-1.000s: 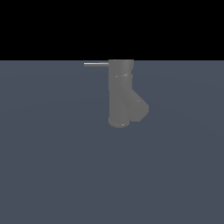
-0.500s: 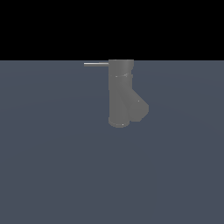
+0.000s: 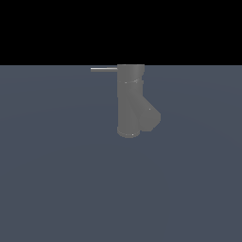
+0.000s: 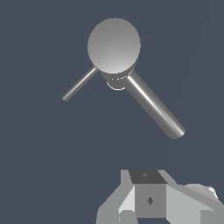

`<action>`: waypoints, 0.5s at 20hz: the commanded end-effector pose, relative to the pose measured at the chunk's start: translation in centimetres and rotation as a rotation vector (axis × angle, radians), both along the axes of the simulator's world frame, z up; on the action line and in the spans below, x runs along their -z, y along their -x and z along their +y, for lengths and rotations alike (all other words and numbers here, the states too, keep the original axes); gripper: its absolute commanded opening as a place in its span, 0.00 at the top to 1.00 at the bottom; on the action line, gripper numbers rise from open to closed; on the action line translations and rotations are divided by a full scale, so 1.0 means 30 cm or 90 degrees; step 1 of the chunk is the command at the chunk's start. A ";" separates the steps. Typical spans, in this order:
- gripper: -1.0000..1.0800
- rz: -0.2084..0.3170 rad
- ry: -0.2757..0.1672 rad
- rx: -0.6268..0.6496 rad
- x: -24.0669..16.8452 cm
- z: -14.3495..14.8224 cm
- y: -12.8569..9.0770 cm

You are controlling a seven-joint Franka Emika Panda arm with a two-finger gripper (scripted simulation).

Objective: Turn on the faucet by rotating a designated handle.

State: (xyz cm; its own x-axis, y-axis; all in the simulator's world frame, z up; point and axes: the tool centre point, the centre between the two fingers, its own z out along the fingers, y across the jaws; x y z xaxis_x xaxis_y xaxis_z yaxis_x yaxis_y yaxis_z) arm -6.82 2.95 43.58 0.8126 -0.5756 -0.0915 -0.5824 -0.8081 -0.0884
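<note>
The faucet (image 3: 131, 101) was seen upright, its handle (image 3: 104, 69) pointing toward the exterior view's left; the gripper (image 4: 151, 199) (finger spread not discernible) was positioned apart from both.

- A plain slate-blue surface (image 3: 61, 179) is filling the lower part of the exterior view and running to a black background.
- The grey faucet (image 3: 131, 101) is standing upright on it, alone.
</note>
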 end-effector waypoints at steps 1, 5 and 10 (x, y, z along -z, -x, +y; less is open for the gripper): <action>1.00 0.007 -0.002 0.043 0.033 0.013 -0.053; 1.00 0.018 -0.001 0.111 0.091 0.033 -0.134; 1.00 0.030 0.006 0.196 0.170 0.061 -0.231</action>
State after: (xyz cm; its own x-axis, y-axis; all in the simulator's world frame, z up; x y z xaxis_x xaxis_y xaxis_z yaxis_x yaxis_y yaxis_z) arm -0.77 4.51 39.23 0.6284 -0.7689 -0.1178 -0.7773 -0.6267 -0.0555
